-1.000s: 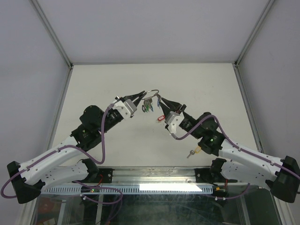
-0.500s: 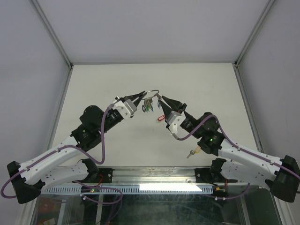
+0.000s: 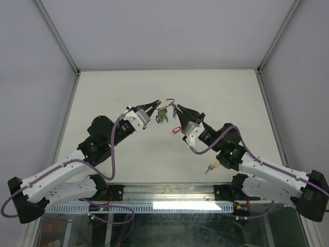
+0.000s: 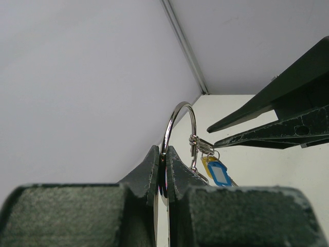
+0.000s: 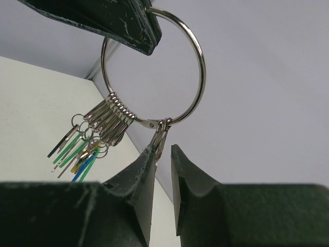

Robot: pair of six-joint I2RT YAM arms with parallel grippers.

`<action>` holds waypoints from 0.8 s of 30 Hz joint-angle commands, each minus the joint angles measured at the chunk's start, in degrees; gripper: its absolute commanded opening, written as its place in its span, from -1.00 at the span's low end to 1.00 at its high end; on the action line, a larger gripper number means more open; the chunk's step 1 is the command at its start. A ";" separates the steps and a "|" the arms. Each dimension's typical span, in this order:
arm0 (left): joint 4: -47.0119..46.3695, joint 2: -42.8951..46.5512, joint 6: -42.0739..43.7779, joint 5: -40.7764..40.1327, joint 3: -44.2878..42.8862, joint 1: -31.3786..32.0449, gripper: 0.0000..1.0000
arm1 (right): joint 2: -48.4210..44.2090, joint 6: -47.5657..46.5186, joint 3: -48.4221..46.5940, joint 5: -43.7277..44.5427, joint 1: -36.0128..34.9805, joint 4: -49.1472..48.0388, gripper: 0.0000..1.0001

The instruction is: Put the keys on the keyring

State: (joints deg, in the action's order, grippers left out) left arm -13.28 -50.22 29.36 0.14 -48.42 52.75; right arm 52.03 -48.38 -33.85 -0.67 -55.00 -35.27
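The left pincer (image 4: 161, 154) is clamped tight on the keyring (image 5: 202, 67). Its two tips press against the wire with no gap, and the ring stands up out of them, held in the air above the desk (image 3: 103, 92). The right pincer (image 5: 162, 149) is only a sliver open, with its tips roughly across the ring from the left one's hold. A small silver clip (image 5: 160, 135) threaded on the ring hangs into that gap. It lies against one finger with a little daylight to the other, so I cannot tell whether it is truly pinched. Beside that clip on the wire sits a tight row of further clips. From them the keys (image 5: 77, 152) dangle in a bunch, with green, blue and yellow pieces among them. Seen from above, the two arms reach in from either side and meet tip to tip over the middle of the desk. A red tag (image 3: 176, 129) lies on the desk near the right pincer, apart from the bunch.
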 commanded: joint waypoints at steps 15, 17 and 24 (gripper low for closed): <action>-4.17 1.30 0.07 0.77 -3.34 -0.52 -1.00 | 1.45 -0.49 -1.85 1.98 -0.24 -5.95 -0.67; -4.10 1.20 0.00 0.74 -3.28 -0.50 -1.00 | 1.24 -0.60 -1.67 2.14 -0.19 -5.83 -0.67; -4.12 1.17 -0.01 0.85 -3.33 -0.52 -1.00 | 1.79 -0.64 -1.79 2.24 -0.19 -5.71 -0.66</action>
State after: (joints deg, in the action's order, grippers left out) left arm -13.26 -50.19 29.36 0.12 -48.42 52.77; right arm 53.82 -48.58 -33.85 0.71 -55.00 -37.39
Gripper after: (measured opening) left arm 0.018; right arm 0.166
